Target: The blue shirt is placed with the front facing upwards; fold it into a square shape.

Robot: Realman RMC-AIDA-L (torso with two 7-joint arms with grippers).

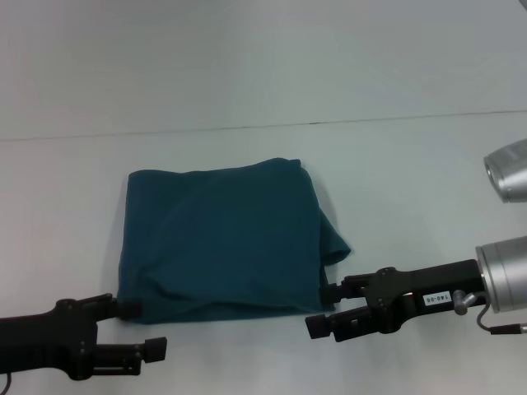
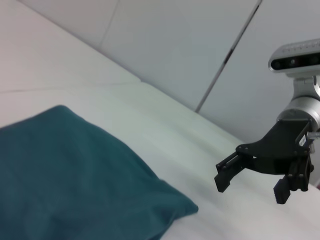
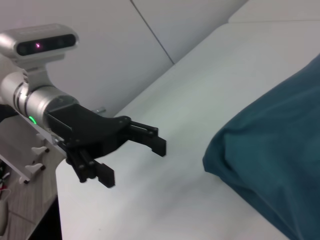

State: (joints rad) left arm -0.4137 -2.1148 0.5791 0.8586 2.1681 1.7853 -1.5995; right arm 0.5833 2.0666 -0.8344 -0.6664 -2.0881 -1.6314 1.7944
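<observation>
Both end effectors, left end effector (image 1: 140, 329) and right end effector (image 1: 328, 306), sit released at the blue shirt (image 1: 222, 243)'s near corners; you could snag and unfold it withdrawing

A pale white counter (image 1: 247, 74) spreads wide, crossed by one thin dark seam (image 1: 329, 123). Beyond its edge stand plain grey wall panels (image 2: 175, 45).

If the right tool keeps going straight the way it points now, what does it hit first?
Likely the bare table just in front of the shirt: the open right tool points left along the table, by the shirt's near right corner. It might just skim the near edge.
</observation>
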